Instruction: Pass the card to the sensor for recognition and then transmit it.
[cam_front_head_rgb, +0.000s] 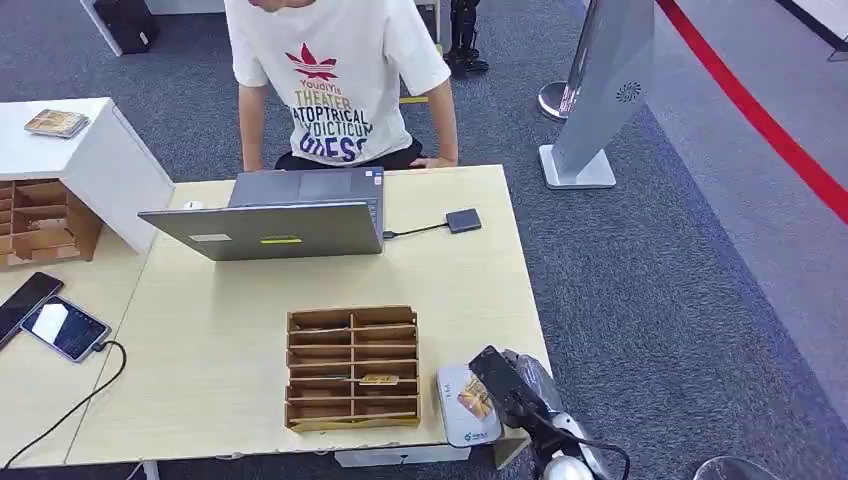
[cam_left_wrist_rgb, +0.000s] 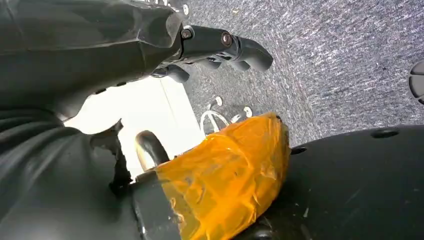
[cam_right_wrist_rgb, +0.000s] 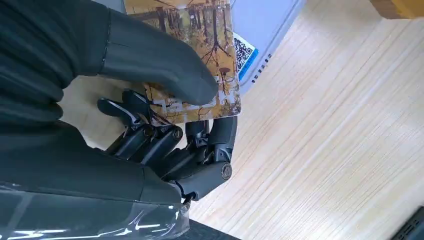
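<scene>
Centrally, the card (cam_right_wrist_rgb: 200, 60), printed with bare trees on an orange ground, is pinched between the right hand's (cam_right_wrist_rgb: 165, 120) thumb and fingers (cam_right_wrist_rgb: 150, 137), directly over the grey-white card reader (cam_front_head_rgb: 462, 405) at the table's (cam_front_head_rgb: 200, 350) near edge, beside the wooden slotted rack (cam_front_head_rgb: 352, 368). Left hand (cam_left_wrist_rgb: 200, 47): fingers open and extended, holding nothing, above carpet (cam_left_wrist_rgb: 340, 60).
</scene>
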